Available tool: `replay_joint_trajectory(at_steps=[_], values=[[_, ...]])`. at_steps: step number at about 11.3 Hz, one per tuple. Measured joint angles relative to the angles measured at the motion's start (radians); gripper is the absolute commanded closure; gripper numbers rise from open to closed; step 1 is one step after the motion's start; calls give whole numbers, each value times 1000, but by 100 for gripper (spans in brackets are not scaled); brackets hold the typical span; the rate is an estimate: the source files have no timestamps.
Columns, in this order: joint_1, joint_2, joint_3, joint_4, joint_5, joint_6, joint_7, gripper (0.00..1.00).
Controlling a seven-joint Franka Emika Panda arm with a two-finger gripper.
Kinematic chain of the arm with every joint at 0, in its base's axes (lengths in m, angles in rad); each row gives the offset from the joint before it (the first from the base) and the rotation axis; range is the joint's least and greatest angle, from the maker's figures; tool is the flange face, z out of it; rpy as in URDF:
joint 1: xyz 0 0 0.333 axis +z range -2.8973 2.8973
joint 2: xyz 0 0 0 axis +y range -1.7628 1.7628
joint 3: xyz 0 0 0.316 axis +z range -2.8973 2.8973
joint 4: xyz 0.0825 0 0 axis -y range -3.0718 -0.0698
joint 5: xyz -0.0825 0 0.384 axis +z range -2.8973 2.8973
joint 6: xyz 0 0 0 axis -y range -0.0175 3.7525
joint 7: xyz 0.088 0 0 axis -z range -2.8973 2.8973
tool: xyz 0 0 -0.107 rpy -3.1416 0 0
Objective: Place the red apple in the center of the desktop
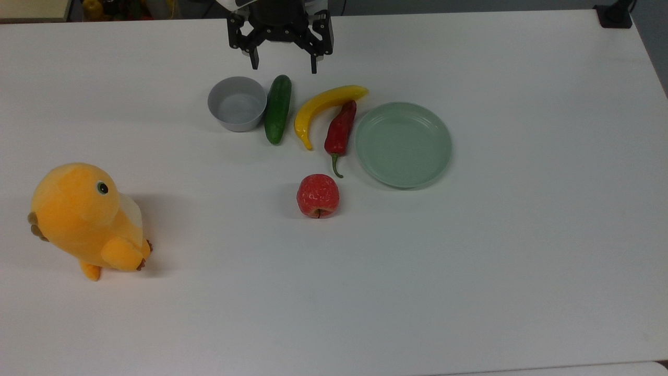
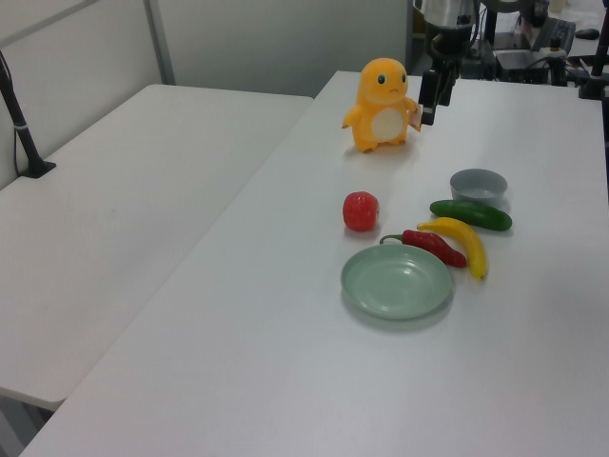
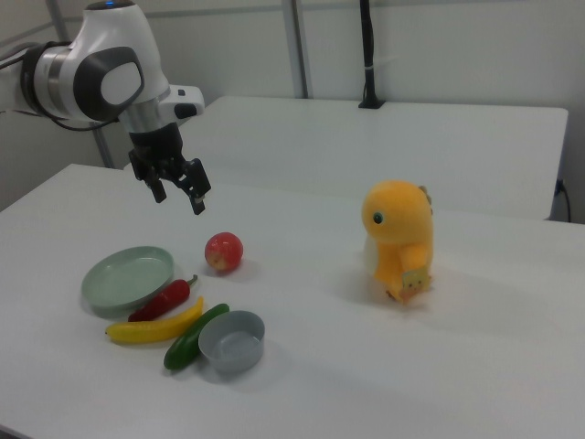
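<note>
The red apple [image 1: 318, 195] lies on its side on the white desktop [image 1: 469, 261], just below the chili's stem in the top view; it also shows as the red apple [image 2: 360, 210] and the red apple [image 3: 224, 251]. My gripper [image 1: 284, 67] hangs open and empty near the top view's top edge, above the bowl and cucumber end, well apart from the apple. In the right view the gripper [image 3: 178, 199] floats above the table, up and to the left of the apple. In the left view the gripper [image 2: 434, 93] sits beside the plush toy.
A grey bowl [image 1: 237, 110], a cucumber [image 1: 277, 108], a banana [image 1: 323, 107] and a red chili [image 1: 340, 130] lie in a row, with a pale-green plate [image 1: 403, 144] to the top view's right. An orange plush toy [image 1: 86, 222] stands at the top view's left.
</note>
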Motion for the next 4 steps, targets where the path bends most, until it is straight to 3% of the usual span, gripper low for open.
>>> replay_joint_trajectory(at_steps=[4], values=[[-3,12,0,5,0,0,0,0]])
